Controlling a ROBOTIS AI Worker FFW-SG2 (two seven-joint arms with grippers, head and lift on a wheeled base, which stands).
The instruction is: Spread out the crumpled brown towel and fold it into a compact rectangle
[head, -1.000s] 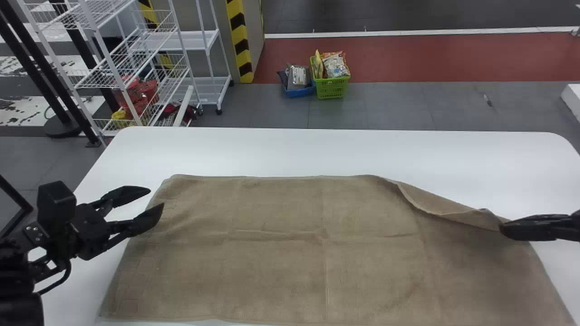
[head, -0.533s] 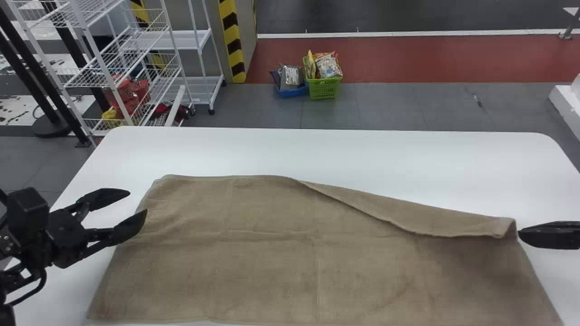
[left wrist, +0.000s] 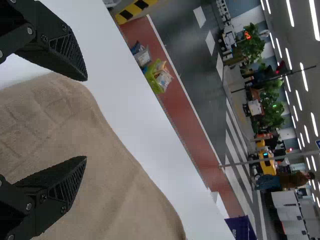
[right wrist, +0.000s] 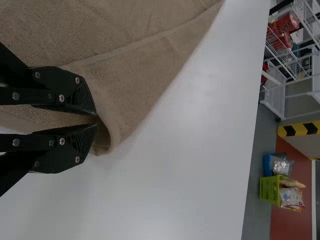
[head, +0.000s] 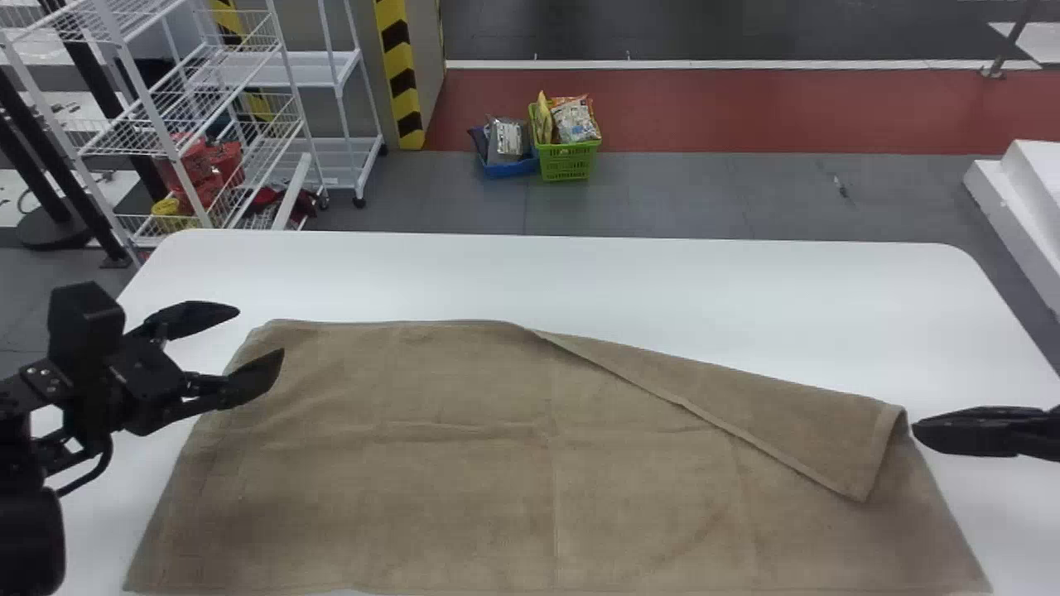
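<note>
Brown towel (head: 464, 480) lies partly below the empty, widely spread left fingers (head: 257, 377), beside the empty, slightly parted right fingers (head: 965, 432).

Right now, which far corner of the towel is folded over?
The far right corner, by the right gripper: it is turned inward onto the towel. The far left corner isn't turned over.
</note>
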